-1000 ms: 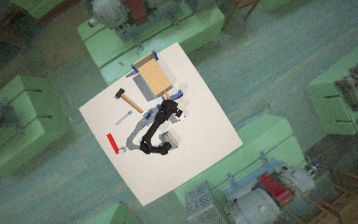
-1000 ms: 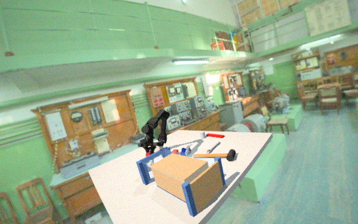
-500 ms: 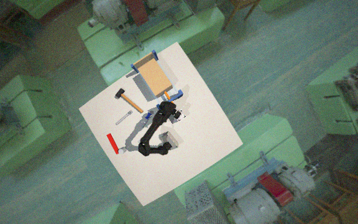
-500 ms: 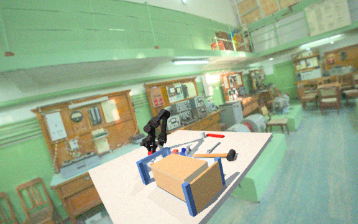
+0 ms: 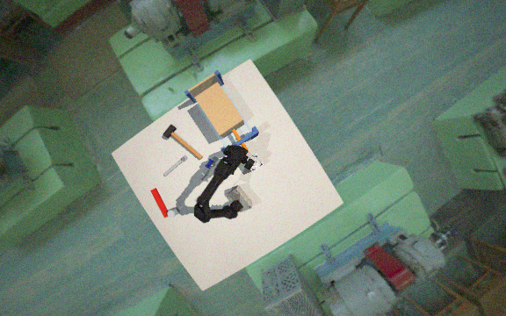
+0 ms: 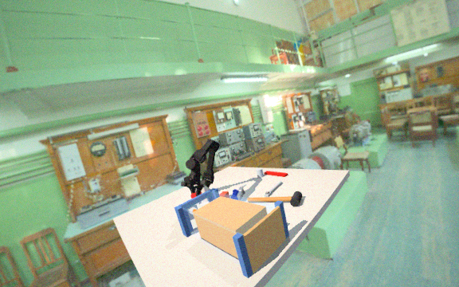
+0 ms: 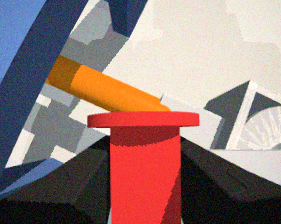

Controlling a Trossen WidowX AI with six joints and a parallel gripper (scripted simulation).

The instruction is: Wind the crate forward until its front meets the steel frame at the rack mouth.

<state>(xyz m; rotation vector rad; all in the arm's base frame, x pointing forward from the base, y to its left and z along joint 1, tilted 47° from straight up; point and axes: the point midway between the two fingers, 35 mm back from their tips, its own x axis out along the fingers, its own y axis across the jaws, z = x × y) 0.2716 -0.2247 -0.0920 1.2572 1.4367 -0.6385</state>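
The tan crate (image 5: 220, 107) (image 6: 229, 213) sits flat in the low guard cubby; a gap shows between its front and the blue frame (image 5: 249, 137) (image 6: 184, 223) (image 7: 16, 95) at the mouth. An orange strap (image 5: 235, 133) (image 7: 108, 90) runs from the crate through the mouth to the pale winch (image 7: 198, 117), partly hidden behind the grip. My gripper (image 5: 249, 164) (image 6: 198, 192) (image 7: 141, 144) is shut on the red flanged grip of the winch handle, held upright just outside the frame. Whether the handle's key sits in the winch hole is hidden.
A mallet (image 5: 187, 146) (image 6: 271, 199), a grey wrench (image 5: 175, 166) (image 6: 274, 188) and a red bar (image 5: 159, 203) (image 6: 276, 174) lie on the bench (image 5: 297, 184). A small blue part (image 5: 209, 163) (image 6: 235, 194) is beside the arm. A pale ribbed wheel (image 7: 266, 131) is right of the strap in the wrist view.
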